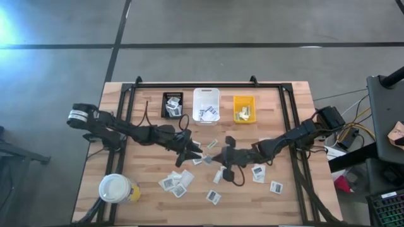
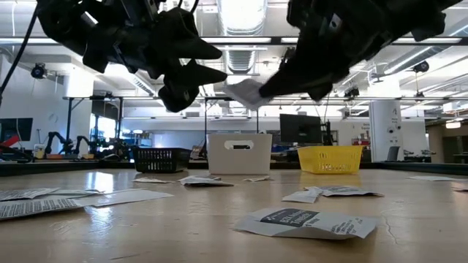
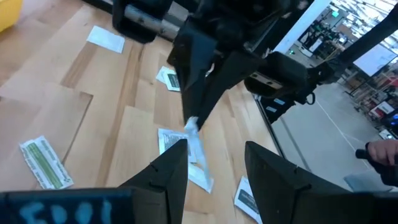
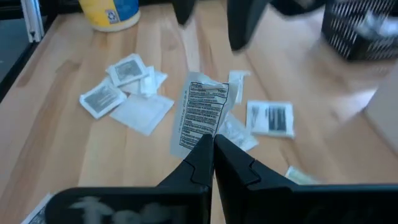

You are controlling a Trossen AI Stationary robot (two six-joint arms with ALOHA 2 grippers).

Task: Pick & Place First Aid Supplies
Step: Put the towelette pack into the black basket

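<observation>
My right gripper (image 4: 212, 142) is shut on a white first aid packet with dark print (image 4: 202, 109) and holds it above the table's middle (image 1: 208, 157). My left gripper (image 3: 214, 165) faces it from the table's left, open, with its fingertips close to the packet's free end (image 3: 193, 132); I cannot tell whether they touch. In the low view the packet (image 2: 245, 91) hangs in the air between the two grippers. Several more first aid supplies (image 1: 177, 183) lie flat on the wood below and around them. My right gripper pinches the printed packet between its two fingers by one short end (image 4: 205, 135). The fingers come from the table's right, slanting a little downward. The packet sticks out ahead of the fingertips toward my left gripper, lifted clear of the table (image 2: 247, 93).
A black bin (image 1: 172, 104), a white bin (image 1: 206, 104) and a yellow bin (image 1: 244, 108) stand in a row at the far edge. A white-lidded cup (image 1: 115, 188) stands near left. Loose packets (image 1: 259, 171) lie near right. A black frame (image 1: 208, 84) borders the table.
</observation>
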